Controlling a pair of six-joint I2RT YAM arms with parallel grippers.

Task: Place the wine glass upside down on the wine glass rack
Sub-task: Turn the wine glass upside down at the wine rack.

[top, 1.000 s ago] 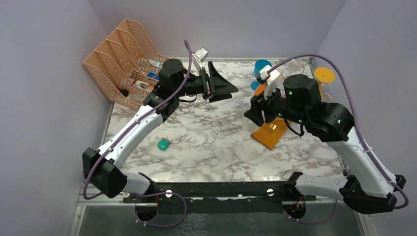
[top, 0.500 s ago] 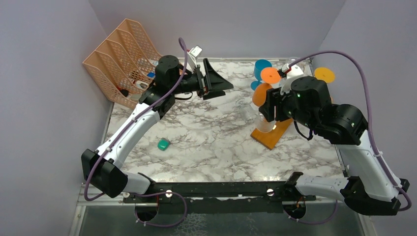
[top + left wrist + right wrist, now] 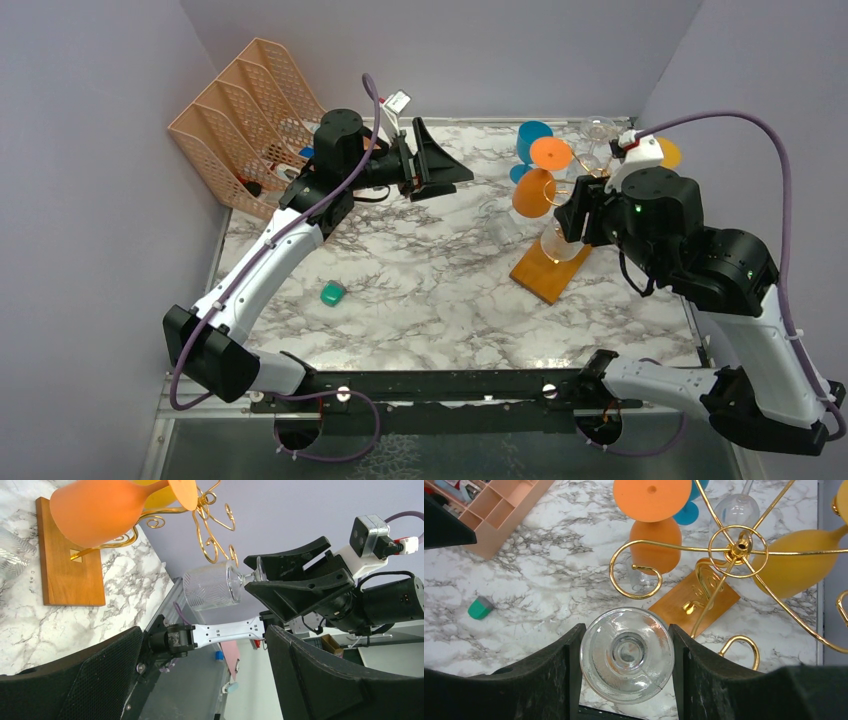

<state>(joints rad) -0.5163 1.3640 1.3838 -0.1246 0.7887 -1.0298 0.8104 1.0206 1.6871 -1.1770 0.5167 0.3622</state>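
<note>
1. Right hand [image 3: 625, 652]: fingers about halfway closed, pinching the clear wine glass [image 3: 211, 586] at its foot end. The bowl hangs down, so the glass is upside down.
2. The glass is up in the air just beside the wine glass rack [image 3: 739, 545], right by the edge of its wooden base [image 3: 548, 272]. It's not on any of the gold arms yet; the nearest spiral end is close but not touching.
3. An orange glass [image 3: 656, 547] and a yellow glass [image 3: 794, 567] hang on the rack.
4. Left hand [image 3: 440, 165]: spread wide with nothing in it, hovering over the back of the counter [image 3: 420, 300], well apart from the rack.
5. Further out there's a peach organiser [image 3: 240, 120] in the back left corner and a small green thing [image 3: 333, 293] lying on the marble.
</note>
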